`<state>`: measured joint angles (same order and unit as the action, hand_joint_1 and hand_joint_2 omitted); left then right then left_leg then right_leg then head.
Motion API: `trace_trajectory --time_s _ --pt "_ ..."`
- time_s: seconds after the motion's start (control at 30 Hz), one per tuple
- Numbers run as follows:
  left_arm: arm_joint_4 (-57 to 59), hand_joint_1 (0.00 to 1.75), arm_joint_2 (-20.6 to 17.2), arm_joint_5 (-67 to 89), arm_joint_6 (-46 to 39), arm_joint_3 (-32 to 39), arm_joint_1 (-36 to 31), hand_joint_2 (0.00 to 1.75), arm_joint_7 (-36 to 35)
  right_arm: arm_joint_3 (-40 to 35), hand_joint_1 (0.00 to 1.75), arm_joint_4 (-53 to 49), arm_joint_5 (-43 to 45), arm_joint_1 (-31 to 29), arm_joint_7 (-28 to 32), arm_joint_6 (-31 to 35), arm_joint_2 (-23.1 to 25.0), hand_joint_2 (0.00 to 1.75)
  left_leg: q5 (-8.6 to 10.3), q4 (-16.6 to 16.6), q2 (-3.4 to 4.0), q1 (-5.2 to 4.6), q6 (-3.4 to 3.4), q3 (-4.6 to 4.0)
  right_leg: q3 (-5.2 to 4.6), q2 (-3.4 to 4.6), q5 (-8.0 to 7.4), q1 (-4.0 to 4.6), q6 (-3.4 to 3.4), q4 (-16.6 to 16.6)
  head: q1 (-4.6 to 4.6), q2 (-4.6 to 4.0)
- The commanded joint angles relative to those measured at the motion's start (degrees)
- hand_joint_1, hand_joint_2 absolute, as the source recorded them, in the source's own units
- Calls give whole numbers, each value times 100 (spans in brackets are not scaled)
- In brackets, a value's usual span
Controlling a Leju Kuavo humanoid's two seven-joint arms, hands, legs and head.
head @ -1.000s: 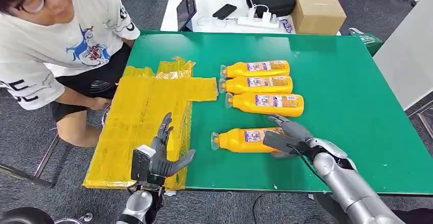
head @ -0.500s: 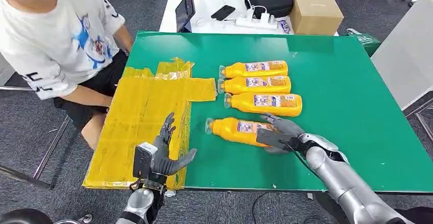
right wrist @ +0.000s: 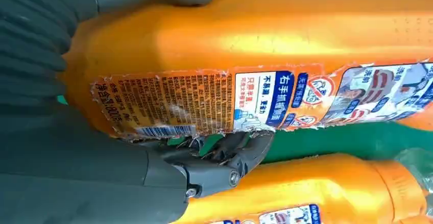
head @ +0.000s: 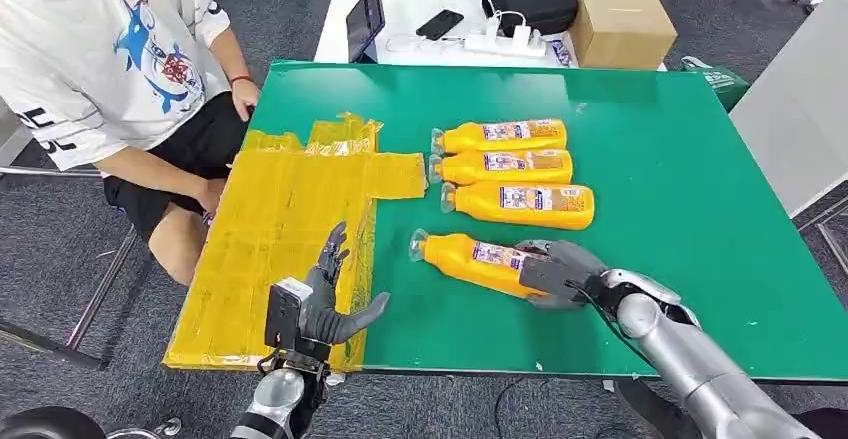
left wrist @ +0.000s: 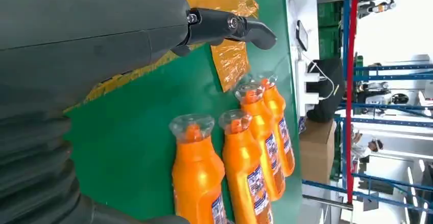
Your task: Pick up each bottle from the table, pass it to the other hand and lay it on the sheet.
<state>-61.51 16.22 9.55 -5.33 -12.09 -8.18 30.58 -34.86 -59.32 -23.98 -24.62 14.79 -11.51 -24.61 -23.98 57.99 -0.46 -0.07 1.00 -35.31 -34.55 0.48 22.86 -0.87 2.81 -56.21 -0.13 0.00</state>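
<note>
On the green table (head: 680, 209), near its front edge, my right hand (head: 555, 274) wraps the base of an orange bottle (head: 470, 257) — cap angled toward the yellow sheet (head: 270, 229). Three more bottles (head: 505, 167) lie in a row just behind. My left hand (head: 325, 304) hovers over the sheet's near corner — fingers spread, holding nothing.

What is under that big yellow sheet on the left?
The yellow sheet lies on the green table and hangs over its left edge. The left hand hovers, open, at its near corner. Anything beneath the sheet is covered, so I cannot tell.
</note>
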Motion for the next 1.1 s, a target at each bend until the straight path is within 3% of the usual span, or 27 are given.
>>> trace_trajectory --time_s 0.03,0.07,0.13,0.17,0.23,0.27,0.3,0.33,0.43,0.6,0.87,1.1 --pt "-117 0 -77 -29 -61 63 111 175 -52 1186 175 -1135 -272 904 58 887 831 175 -14 -5 20 13 -13 22 19 12 6 15 -18 10 6 0" --pt "-117 0 -74 -27 -61 61 108 175 -56 1200 175 -1134 -270 903 63 889 817 175 -15 1 13 13 -12 14 12 6 10 15 -17 0 5 0" --pt "-293 0 -38 -86 -94 132 224 175 -62 2140 175 -1736 -260 1158 1125 1915 1784 175 -11 -3 15 11 -11 -7 -13 11 3 11 -14 0 -9 0" --pt "-389 0 -34 -177 -91 142 283 175 -81 2334 175 -2161 -583 1248 1300 2560 2132 175 -15 -2 18 13 -13 -3 -14 11 6 14 -17 0 -2 0" --pt "-513 0 -39 -362 -80 90 282 175 -139 2451 175 -2934 -900 1425 1399 3567 2639 175 -20 3 31 19 -16 -5 -19 26 10 19 -20 -6 0 0" --pt "-521 0 -38 -401 -78 65 262 175 -162 2437 175 -3041 -1215 1474 1357 3906 2702 175 -9 5 29 14 -10 -33 -41 26 4 12 -14 -14 2 0" --pt "-512 0 -25 -502 -40 36 209 175 -220 2510 175 -3220 -1809 1627 1399 4675 2808 175 -20 8 51 19 -15 -24 -37 44 9 17 -21 -19 4 0" --pt "-505 0 -30 -583 21 -4 171 175 -258 2572 175 -3247 -2052 1760 1402 5150 2879 175 -9 2 25 15 -11 -33 -43 19 7 12 -14 -15 -7 0" --pt "-582 0 -85 -809 81 -106 122 175 -331 3141 175 -3412 -1674 2095 2125 5151 3336 175 -2 -2 -30 24 -10 -22 -22 -38 21 21 -16 -3 0 0" --pt "-628 0 -104 -871 122 -110 146 175 -350 3202 175 -3273 -1516 2104 2249 5151 3372 175 -5 0 -6 20 -5 -32 -32 -10 11 16 -12 -3 -2 0" --pt "-1133 0 -262 -1514 806 -305 312 175 -540 2748 175 -2377 -877 2262 2460 5088 3326 175 -3 -9 4 17 -8 -25 -27 -5 7 15 -14 8 0 0" --pt "-1498 0 -400 -2099 1563 -513 400 175 -580 1937 175 -1209 -291 2381 2521 4098 3435 175 -13 -15 17 27 -12 2 -2 5 11 25 -20 16 0 0"
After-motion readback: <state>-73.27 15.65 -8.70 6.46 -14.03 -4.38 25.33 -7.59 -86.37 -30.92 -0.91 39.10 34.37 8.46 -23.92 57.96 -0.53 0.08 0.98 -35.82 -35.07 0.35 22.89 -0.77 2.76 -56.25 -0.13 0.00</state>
